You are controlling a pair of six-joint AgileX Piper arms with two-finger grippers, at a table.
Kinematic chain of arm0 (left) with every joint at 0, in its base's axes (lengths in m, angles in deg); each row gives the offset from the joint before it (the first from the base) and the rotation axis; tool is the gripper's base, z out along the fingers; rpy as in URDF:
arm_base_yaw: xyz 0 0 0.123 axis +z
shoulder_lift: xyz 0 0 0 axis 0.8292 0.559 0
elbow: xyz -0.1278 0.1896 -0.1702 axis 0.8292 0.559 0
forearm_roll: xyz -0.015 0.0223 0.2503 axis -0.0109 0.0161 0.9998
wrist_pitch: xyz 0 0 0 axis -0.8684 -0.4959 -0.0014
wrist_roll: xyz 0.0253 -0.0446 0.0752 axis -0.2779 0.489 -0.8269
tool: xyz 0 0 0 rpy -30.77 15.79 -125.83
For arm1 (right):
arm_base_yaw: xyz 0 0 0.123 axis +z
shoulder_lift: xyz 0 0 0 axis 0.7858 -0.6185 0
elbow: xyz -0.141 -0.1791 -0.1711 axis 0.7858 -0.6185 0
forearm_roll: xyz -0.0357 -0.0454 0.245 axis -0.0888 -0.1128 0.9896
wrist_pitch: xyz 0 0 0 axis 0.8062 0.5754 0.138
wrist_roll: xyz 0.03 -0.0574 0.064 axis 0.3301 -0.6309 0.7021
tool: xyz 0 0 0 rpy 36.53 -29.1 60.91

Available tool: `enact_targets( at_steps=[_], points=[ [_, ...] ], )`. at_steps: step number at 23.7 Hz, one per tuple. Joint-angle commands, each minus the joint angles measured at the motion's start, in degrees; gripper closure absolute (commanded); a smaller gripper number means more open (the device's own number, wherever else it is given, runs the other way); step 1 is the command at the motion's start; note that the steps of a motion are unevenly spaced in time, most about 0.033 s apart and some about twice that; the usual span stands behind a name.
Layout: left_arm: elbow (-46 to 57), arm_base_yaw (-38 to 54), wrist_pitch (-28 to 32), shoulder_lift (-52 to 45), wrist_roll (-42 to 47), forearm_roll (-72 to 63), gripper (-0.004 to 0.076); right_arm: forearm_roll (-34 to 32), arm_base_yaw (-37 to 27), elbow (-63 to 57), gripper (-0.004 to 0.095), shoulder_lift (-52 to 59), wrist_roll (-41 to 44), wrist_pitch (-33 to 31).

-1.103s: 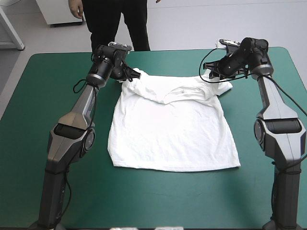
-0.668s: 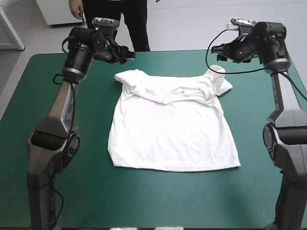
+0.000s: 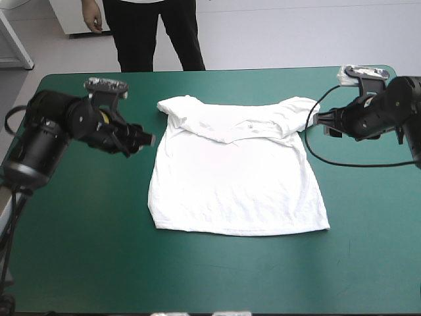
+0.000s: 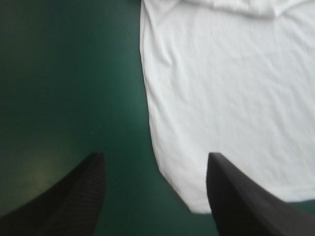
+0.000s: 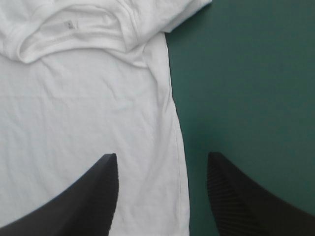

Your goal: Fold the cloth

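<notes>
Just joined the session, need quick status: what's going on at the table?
Two robot arms are at a white T-shirt that lies spread flat on the teal-green table. Its collar end is toward the far edge and somewhat bunched there. Neither arm holds it. The left gripper hovers open beside the shirt's left side, and the right gripper is open beside the right sleeve. In each wrist view, a side edge of the shirt runs between the open fingers. The body of the shirt is not yet folded.
</notes>
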Motion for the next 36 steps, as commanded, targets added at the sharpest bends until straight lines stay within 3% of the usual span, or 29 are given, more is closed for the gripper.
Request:
enact_targets(
  at_steps=[1, 6, 30, 32, 33, 34, 36],
  points=[
    [12.03, -2.6, 5.3, -8.1, 5.49, -1.74, 0.0304, -0.09, 0.22, -5.62, 0.0401, 7.33, -0.46, 2.07],
    [23.56, -7.38, 6.26, -7.29, 10.86, -2.02, 0.0304, -0.09, 0.22, -11.24, 0.0426, 10.43, 0.35, 2.47],
    [23.81, -7.63, 13.75, 17.72, 10.75, -3.1, 0.0317, -0.89, 0.22, -11.51, 0.044, 10.07, -0.42, 2.06],
    [23.81, -7.63, 14.64, 18.89, 10.75, -3.63, 0.0479, -1.28, 0.22, -11.51, 0.044, 9.88, -0.42, 1.06],
    [23.81, -7.63, 15.58, 19.04, 10.75, -3.78, 0.0685, -1.75, 0.22, -11.51, 0.0439, 9.48, -0.55, 0.36],
    [23.81, -7.63, 15.81, 19.04, 10.6, -3.81, 0.073, -2.02, 0.22, -11.54, 0.0439, 9.39, -0.55, 0.35],
    [23.81, -7.63, 15.97, 19.04, 10.6, -4.32, 0.0731, -2.24, 0.76, -11.54, 0.044, 8.41, -0.14, 0.21]
  ],
)
